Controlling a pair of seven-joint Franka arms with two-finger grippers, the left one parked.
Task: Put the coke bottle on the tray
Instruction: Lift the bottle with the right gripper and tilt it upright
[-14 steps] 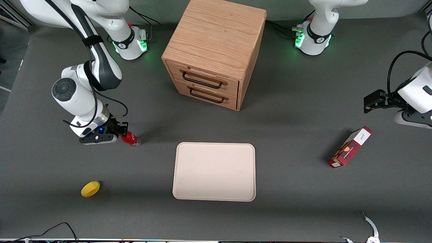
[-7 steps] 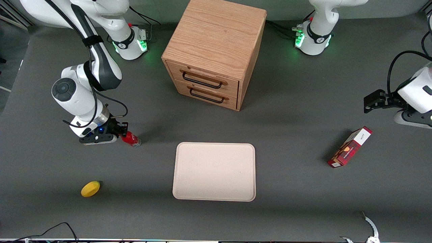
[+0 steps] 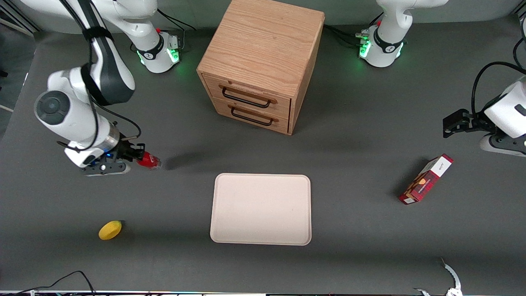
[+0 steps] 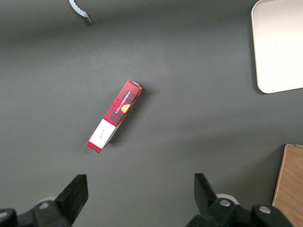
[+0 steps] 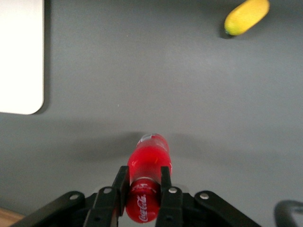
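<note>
Front view: gripper [image 3: 139, 158] clamped on coke bottle [image 3: 149, 160], lifted; tray [image 3: 261, 209] at four o'clock, transfer outstanding.

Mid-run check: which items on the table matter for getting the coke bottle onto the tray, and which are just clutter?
In play:
- coke bottle, clamped in the gripper, toward the working arm's end of the table
- tray, nothing on it

Lying about:
- lemon, nearer the front camera than the bottle
- red carton, toward the parked arm's end
- wooden drawer cabinet, both drawers shut
</note>
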